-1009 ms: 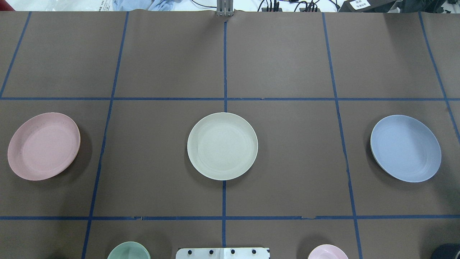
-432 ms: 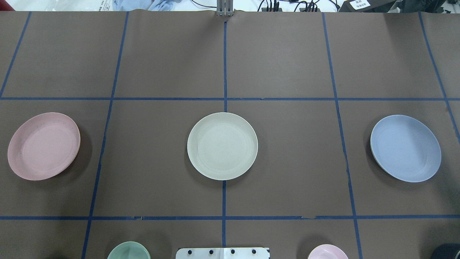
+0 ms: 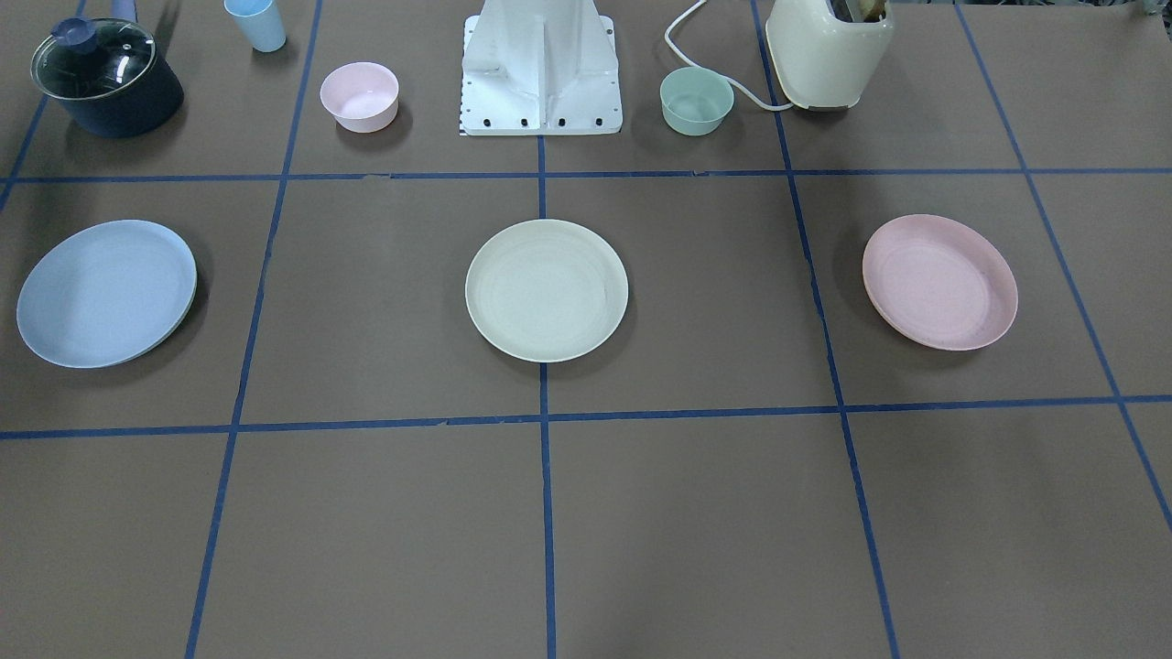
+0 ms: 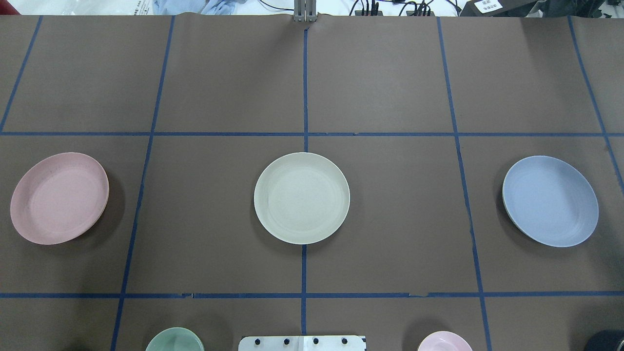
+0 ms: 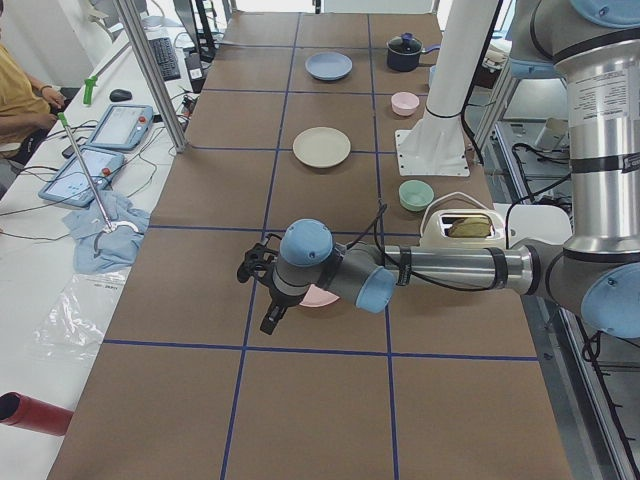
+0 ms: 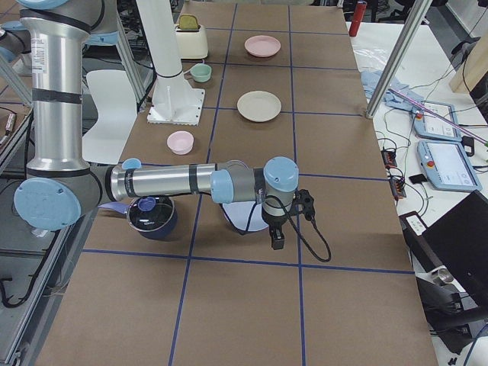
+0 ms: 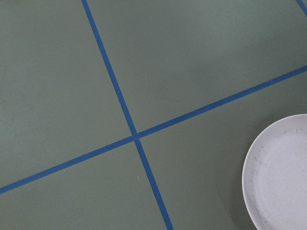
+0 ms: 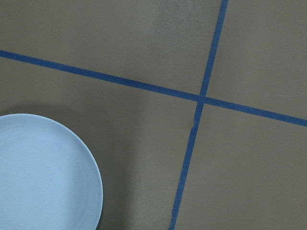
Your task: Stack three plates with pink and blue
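3 plates lie flat and well apart in 1 row across the middle of the brown table [image 4: 390, 73], none stacked on another. The cream plate [image 4: 302, 198] sits at the centre, straddling a blue tape line [image 4: 304, 87]. The pink plate [image 4: 59, 198] lies far out on the robot's left and the blue plate [image 4: 550, 201] far out on its right. Neither arm appears in the overhead or front views. From the table's left end, the left gripper [image 5: 272, 316] hangs pointing down above the near rim of the pink plate, which is partly hidden behind the wrist. From the right end, the right gripper [image 6: 276, 238] hangs the same way above the blue plate's edge. Only these 2 side views show the grippers, their jaws are spread wide open, and neither one touches its plate. The left wrist camera looks down on a tape crossing with a plate rim at its lower right corner. The right wrist camera shows a crossing with the blue plate at lower left. Near the robot's base [image 3: 540, 64] stand a mint-green bowl [image 3: 697, 101], a small pink bowl [image 3: 359, 96], a cream toaster [image 3: 829, 50], a lidded dark pot [image 3: 108, 78] and a light blue cup [image 3: 255, 23].
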{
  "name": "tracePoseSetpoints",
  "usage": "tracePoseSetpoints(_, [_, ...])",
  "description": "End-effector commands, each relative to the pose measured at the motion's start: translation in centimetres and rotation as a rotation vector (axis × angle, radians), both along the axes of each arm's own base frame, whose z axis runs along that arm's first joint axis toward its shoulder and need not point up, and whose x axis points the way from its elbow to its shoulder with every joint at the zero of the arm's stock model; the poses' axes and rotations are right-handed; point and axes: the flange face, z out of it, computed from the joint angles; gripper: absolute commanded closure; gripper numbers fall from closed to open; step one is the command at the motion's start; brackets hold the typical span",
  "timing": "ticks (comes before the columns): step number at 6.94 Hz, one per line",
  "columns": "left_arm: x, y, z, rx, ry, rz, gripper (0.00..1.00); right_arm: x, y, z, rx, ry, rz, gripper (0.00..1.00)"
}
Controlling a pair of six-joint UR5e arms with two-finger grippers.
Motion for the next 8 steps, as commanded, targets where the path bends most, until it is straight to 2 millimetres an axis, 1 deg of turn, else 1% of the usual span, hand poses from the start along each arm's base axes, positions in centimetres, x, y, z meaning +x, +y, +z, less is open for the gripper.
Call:
tracePoseSetpoints(1, [0.0, 0.0, -1.1, 0.050, 0.004, -0.003, 0.00, 0.7, 0.7, 0.8, -0.018, -0.006, 0.013, 0.00])
tracePoseSetpoints(2, [0.0, 0.1, -0.9, 0.053, 0.005, -0.004, 0.00, 0.6, 0.9, 0.7, -0.017, -0.015, 0.012, 0.00])
tracePoseSetpoints(3, [0.0, 0.2, 0.0, 0.016, 0.007, -0.018, 0.00, 0.6, 1.0, 0.9, -0.023, -0.015, 0.013, 0.00])
tracePoseSetpoints(4, [0.2, 0.3, 2.2, -0.052, 0.021, -0.042, 0.00, 0.6, 0.7, -0.5, 0.004, -0.021, 0.014, 0.00])
tracePoseSetpoints(6, [1.8, 0.1, 2.4, -0.064, 0.016, -0.010, 0.00, 0.6, 0.8, 0.6, -0.017, -0.020, 0.012, 0.00])
tracePoseSetpoints(7, [4.0, 0.0, 2.3, -0.067, 0.019, 0.038, 0.00, 0.6, 1.1, 2.0, -0.044, -0.019, 0.011, 0.00])
tracePoseSetpoints(8, [5.1, -0.4, 1.9, -0.115, 0.040, 0.008, 0.00, 0.5, 1.1, 2.5, -0.054, -0.017, 0.010, 0.00])
